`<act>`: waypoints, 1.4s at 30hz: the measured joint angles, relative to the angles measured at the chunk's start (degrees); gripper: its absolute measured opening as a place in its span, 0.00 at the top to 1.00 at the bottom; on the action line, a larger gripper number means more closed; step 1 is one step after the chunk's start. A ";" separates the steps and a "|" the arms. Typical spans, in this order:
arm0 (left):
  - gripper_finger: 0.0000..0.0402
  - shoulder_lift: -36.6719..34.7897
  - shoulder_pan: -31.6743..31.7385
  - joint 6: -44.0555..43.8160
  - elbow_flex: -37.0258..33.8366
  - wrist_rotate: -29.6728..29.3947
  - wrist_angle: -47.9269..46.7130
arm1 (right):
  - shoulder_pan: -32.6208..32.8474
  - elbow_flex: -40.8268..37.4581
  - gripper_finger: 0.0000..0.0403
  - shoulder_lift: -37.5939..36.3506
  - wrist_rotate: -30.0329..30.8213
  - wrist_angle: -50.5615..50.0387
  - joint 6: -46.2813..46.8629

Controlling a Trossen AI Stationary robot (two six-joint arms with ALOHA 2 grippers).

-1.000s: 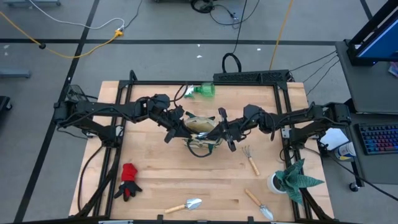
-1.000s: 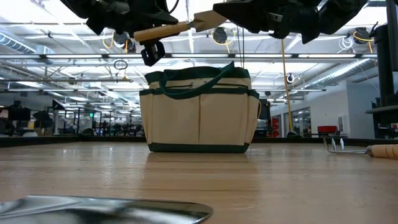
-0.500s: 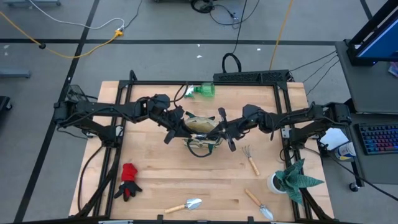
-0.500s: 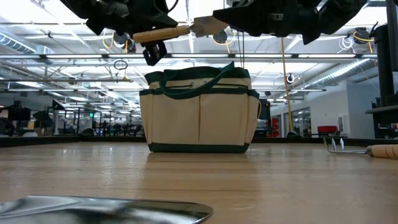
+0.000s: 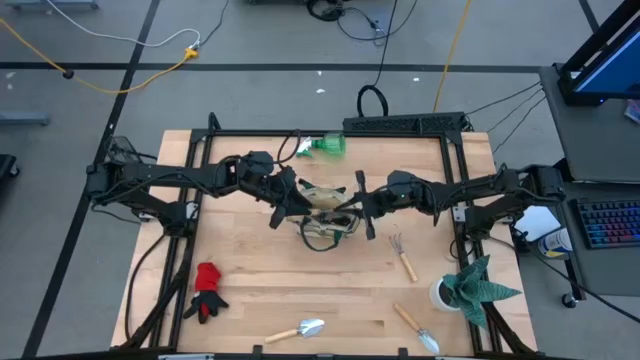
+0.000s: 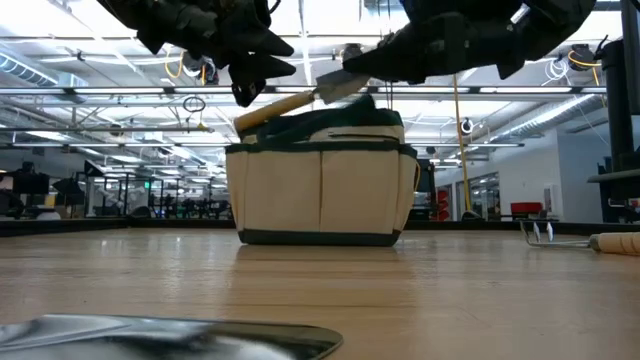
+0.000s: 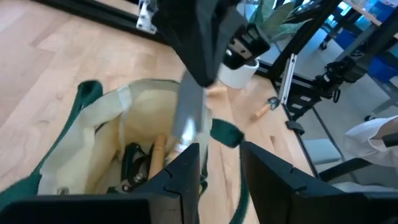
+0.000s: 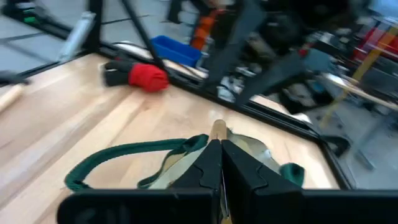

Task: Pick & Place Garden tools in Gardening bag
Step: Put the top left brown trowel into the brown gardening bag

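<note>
The cream-and-green gardening bag [image 5: 322, 216] stands on its base at the table's middle [image 6: 320, 190]. My right gripper [image 5: 356, 207] is shut on a wooden-handled silver trowel [image 6: 300, 98] over the bag. My left gripper [image 7: 221, 174] is open above the bag's left end, beside the trowel's handle. Inside the bag lie black pruning shears [image 7: 133, 165]. On the table lie a red glove [image 5: 207, 284], two trowels [image 5: 300, 329] [image 5: 416, 328], a fork-rake [image 5: 403, 256] and a green spray bottle [image 5: 326, 146]. My right gripper pinches the trowel's silver blade [image 7: 186, 109] between its two shut fingers, coming from the table's right and slanting down. The trowel is clear of the table and tilted, its wooden handle [image 6: 268, 109] pointing down into the bag's open top.
A spiky green plant in a white pot [image 5: 468, 286] stands at the near right. A black frame rail [image 5: 405, 124] runs along the far edge. Bare wood lies in front of the bag [image 5: 320, 285].
The trowel has tipped from level to handle-down and has sunk to the bag's top. My right gripper has come down with it. The bag's green loop handles now lie lower over the opening.
</note>
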 joint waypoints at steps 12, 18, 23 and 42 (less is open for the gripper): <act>0.68 0.02 -0.02 -0.04 0.00 -1.41 -3.42 | 0.00 -0.47 1.00 -0.07 10.73 2.02 10.47; 0.68 0.02 -0.02 0.70 -0.02 -1.47 -5.08 | 1.48 -0.47 1.00 -1.52 10.67 0.97 13.27; 0.68 0.02 0.00 1.35 -0.02 -1.50 -6.96 | 3.79 -0.47 1.00 -4.79 14.73 -3.54 14.77; 0.68 0.02 -0.06 1.09 -0.02 -20.49 -18.55 | 7.93 -0.47 1.00 -8.23 22.45 -9.80 21.99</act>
